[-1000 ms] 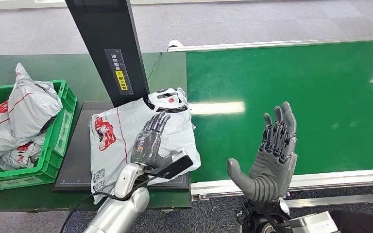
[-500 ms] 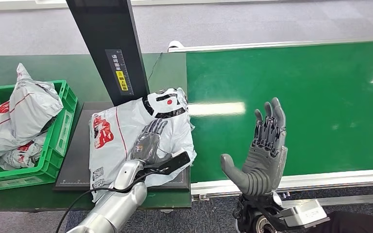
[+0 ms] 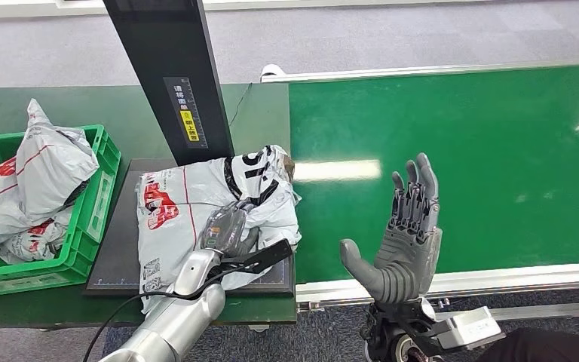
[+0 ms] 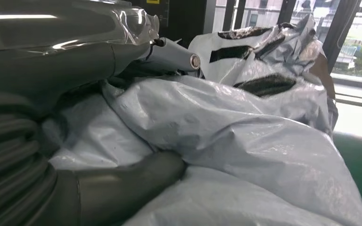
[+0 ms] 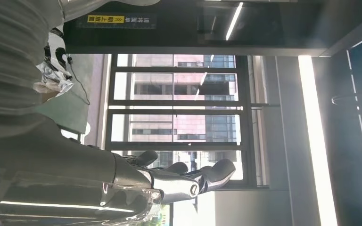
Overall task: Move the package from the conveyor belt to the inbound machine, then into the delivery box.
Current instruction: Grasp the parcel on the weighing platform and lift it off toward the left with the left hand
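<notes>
Gripping the package (image 3: pixel 196 207), the left hand (image 3: pixel 226 230) bunches its plastic.

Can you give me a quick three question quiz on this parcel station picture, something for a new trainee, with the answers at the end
1. True or false: the package lies on the green conveyor belt.
2. Which hand is on the package? A) the left hand B) the right hand C) both
3. Fill in: the green crate beside the inbound machine holds other ____ bags.

Key
1. False. It lies on the inbound machine's dark plate, under the black post.
2. A. The left hand's fingers curl into the package's plastic; the right hand is raised over the belt's near edge with fingers apart, holding nothing.
3. Grey.
</notes>
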Robot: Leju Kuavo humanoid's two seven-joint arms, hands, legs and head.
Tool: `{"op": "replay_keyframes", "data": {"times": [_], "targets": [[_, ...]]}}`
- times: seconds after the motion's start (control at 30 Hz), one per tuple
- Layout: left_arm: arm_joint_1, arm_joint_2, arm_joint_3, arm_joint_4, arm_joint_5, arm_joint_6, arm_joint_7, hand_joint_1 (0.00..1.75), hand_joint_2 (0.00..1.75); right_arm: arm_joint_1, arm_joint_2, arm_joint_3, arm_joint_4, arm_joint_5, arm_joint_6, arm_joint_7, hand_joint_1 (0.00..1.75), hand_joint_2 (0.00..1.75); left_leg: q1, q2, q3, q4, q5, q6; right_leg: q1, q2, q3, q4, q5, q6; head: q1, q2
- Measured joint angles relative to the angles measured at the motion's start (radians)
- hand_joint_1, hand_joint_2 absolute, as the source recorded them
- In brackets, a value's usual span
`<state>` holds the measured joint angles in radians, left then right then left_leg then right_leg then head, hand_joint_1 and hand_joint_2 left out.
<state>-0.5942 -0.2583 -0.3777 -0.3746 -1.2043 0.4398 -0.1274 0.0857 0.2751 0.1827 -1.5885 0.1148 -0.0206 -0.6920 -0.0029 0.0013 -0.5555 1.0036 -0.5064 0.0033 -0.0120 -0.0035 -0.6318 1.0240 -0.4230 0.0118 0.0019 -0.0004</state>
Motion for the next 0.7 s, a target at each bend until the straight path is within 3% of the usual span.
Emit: {"op": "replay_keyframes", "data": {"times": [0.23,0.37,0.53,0.7], "targets": [[-0.003,0.003,0.007,0.000,0.004,0.016,-0.013,1.71,1.75,0.000,0.000,0.000,0.010,0.000,0.001,0.004,0.00,1.75,0.000,0.000,0.000,0.000,0.000,0.000,0.000,0.000,0.000,0.000,0.000,0.000,0.000,0.000],[0.000,0.005,0.029,-0.001,0.046,0.088,-0.074,1.68,1.75,-0.001,-0.002,0.000,0.023,0.020,0.000,0.042,0.00,1.75,0.000,0.000,0.000,0.000,0.000,0.000,0.000,0.000,0.000,0.000,0.000,0.000,0.000,0.000],[0.057,0.001,0.093,-0.102,0.185,0.232,-0.282,1.61,1.75,-0.014,-0.009,0.001,0.091,0.092,-0.031,0.127,0.00,1.75,0.000,0.000,0.000,0.000,0.000,0.000,0.000,0.000,-0.001,0.000,0.000,0.000,0.000,0.000],[0.214,-0.031,0.198,-0.469,0.253,0.257,-0.507,1.54,1.75,-0.024,-0.011,0.001,0.178,0.149,-0.052,0.169,0.00,1.75,0.000,0.001,-0.003,0.000,0.000,0.000,0.000,0.000,-0.005,0.000,0.000,0.000,0.000,0.000]]}}
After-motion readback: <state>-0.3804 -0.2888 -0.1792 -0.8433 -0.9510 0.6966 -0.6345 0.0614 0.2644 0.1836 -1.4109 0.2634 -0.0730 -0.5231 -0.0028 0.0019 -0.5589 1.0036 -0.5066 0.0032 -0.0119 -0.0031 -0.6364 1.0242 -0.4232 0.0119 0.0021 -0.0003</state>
